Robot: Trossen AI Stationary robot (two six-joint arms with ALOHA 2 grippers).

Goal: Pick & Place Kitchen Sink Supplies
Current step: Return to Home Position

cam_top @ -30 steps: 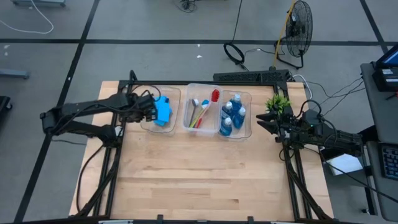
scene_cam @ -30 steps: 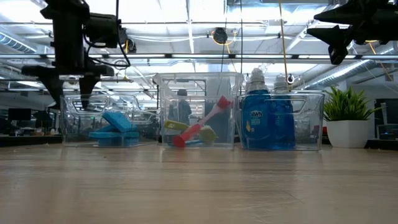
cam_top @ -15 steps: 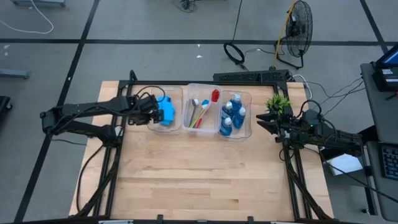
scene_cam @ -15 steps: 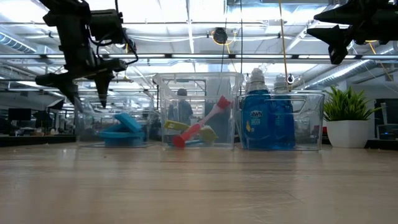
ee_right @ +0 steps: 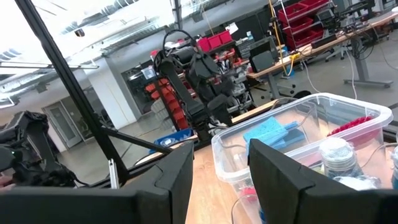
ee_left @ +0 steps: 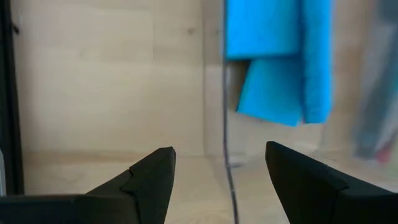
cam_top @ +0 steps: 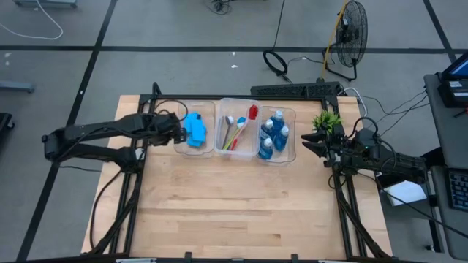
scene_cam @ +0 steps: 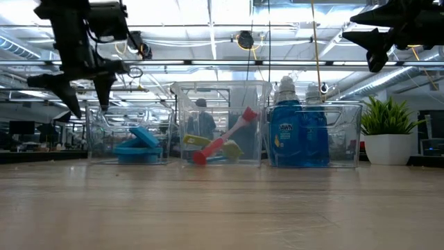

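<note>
Blue sponges [cam_top: 194, 129] lie stacked in the left clear bin [cam_top: 208, 109], one leaning on the others [scene_cam: 142, 136]. Brushes [cam_top: 234, 133] fill the middle bin and blue bottles [cam_top: 273, 136] stand in the right bin. My left gripper [cam_top: 175, 132] hovers open at the left bin's left side, pointing steeply down. In the left wrist view [ee_left: 221, 171] its fingers stand on either side of the bin's left wall [ee_left: 226, 124] without touching it, the sponges [ee_left: 280, 56] beyond. My right gripper [cam_top: 310, 143] waits open, raised by the table's right edge, with nothing between its fingers [ee_right: 217, 180].
A small green potted plant [cam_top: 327, 121] stands at the far right, just behind my right gripper. The three bins sit in a row along the far edge. Bare wooden tabletop [cam_top: 241, 204] stretches from the bins to the near edge.
My left gripper has tipped and moved slightly toward the middle, still by the left bin's left wall, staying open. The left bin with its sponges has shifted a little toward the middle bin.
</note>
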